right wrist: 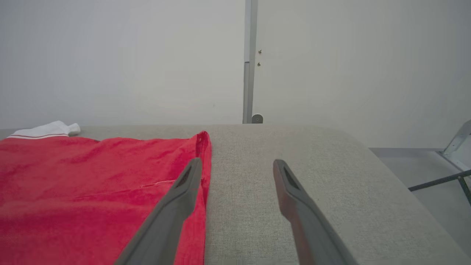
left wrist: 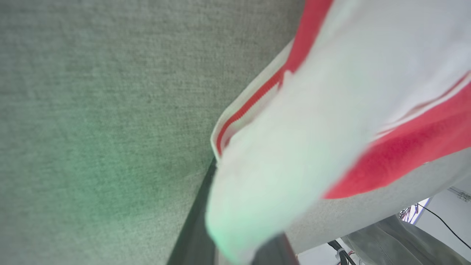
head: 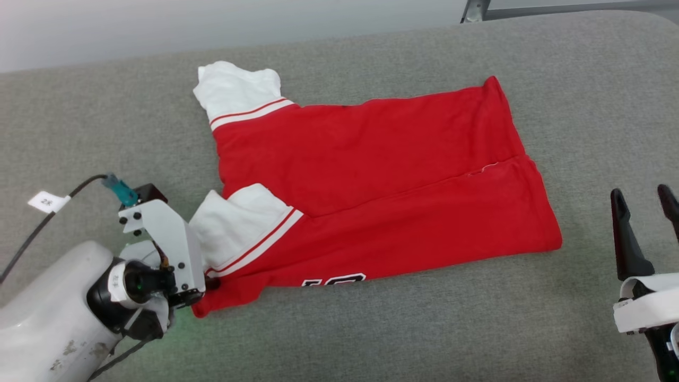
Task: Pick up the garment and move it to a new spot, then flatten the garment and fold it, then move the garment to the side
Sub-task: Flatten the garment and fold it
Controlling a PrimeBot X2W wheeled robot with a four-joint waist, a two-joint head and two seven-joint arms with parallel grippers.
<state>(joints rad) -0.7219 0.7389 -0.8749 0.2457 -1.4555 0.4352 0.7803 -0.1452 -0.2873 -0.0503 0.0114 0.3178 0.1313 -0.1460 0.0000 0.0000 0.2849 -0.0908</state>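
Observation:
The garment (head: pixel 371 180) lies folded lengthwise on the grey padded surface (head: pixel 106 132), a red jersey with two white sleeve ends pointing left and a bit of black print at its near edge. My left gripper (head: pixel 209 284) is at its near left corner, by the near sleeve, and its fingertips are hidden under the wrist. In the left wrist view the white sleeve cloth (left wrist: pixel 294 147) lies pinched between the dark fingers (left wrist: pixel 195 228). My right gripper (head: pixel 644 196) stands open, just right of the garment's hem (right wrist: pixel 200 154) and above the surface.
A black cable with a white label (head: pixel 48 201) runs from the left arm. The surface's rounded right end (right wrist: pixel 368 147) drops to the floor, where a metal frame (right wrist: pixel 456 147) stands. A pale wall with a metal post (right wrist: pixel 250 62) stands behind.

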